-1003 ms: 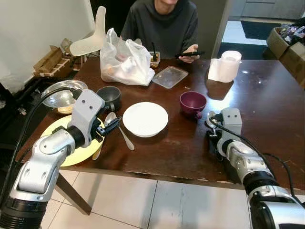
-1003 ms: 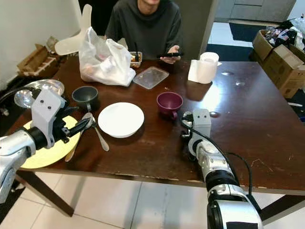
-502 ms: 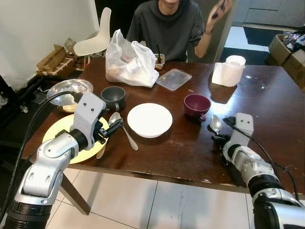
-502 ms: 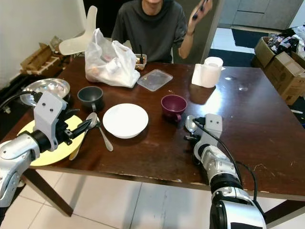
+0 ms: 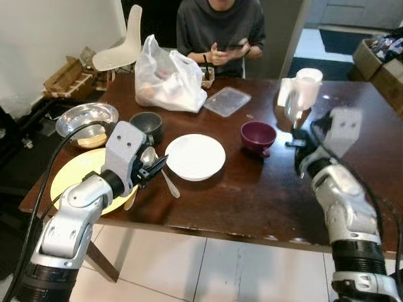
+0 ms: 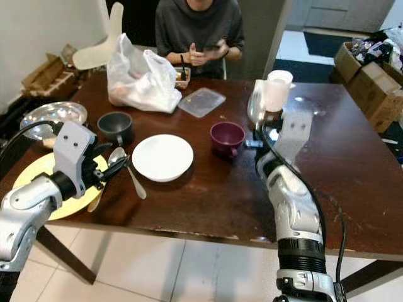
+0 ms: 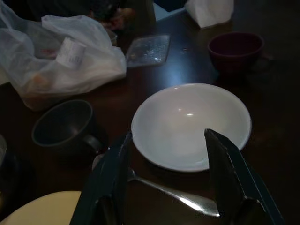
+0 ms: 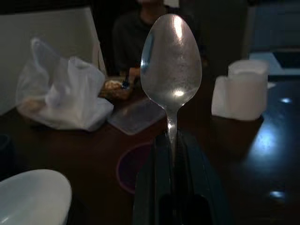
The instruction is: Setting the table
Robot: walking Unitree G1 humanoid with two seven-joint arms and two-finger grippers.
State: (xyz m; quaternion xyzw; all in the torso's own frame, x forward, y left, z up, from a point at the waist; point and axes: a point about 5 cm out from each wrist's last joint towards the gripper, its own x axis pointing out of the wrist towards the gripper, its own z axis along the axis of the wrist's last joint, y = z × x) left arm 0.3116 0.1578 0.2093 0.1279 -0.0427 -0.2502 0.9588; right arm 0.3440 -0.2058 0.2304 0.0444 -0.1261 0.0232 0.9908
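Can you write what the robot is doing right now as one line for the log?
right gripper: shut on spoon, raised over table near purple cup | left gripper: open by white bowl

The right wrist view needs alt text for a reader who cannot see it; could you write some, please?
The right gripper holds a silver spoon upright by its handle, bowl uppermost. Behind it are a maroon cup, a white plastic bag and a seated person.
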